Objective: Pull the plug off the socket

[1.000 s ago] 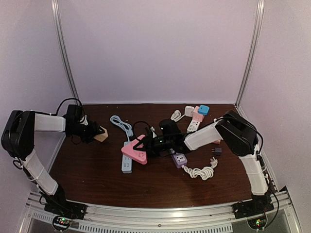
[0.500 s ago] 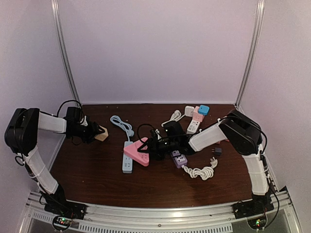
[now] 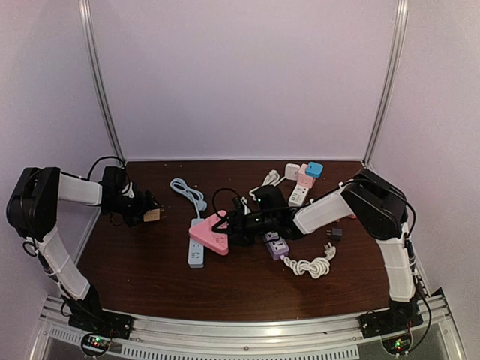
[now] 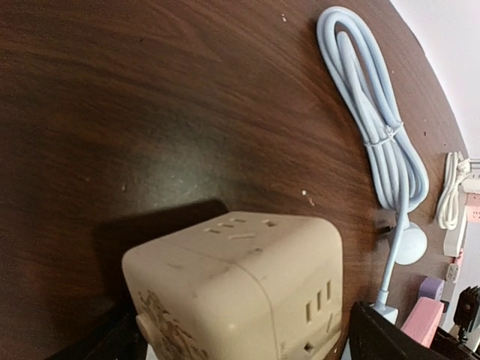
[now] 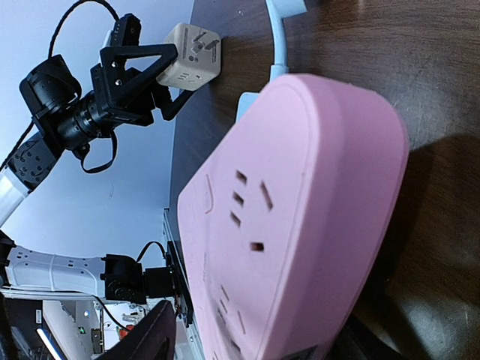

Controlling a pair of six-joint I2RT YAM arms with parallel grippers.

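Two arms are at work over the dark wooden table (image 3: 150, 277), and each has a socket block at its open fingers. I take this for the bracing step, with the pull itself not yet made.

Biggest of the pieces is the pink rounded-triangle plastic socket block (image 5: 292, 217), near the table's middle. The right gripper (image 3: 234, 225) is part open at its edge. The block lies at nine o'clock from the fingers and looks tipped up off the wood.

Well apart, at about ten o'clock from that block, the left gripper (image 3: 141, 211) is wide open at the beige plastic cube socket (image 4: 240, 292). The cube sits at three o'clock from the wrist.

A thin black cable (image 3: 222, 196) loops at twelve o'clock of the pink block, yet I can make out no plug seated anywhere. The faces both wrist cameras show carry only bare slots.

To my eye the next move calls for finding the plugged face, holding that block firm, and drawing the plug straight out along its pins rather than sideways.
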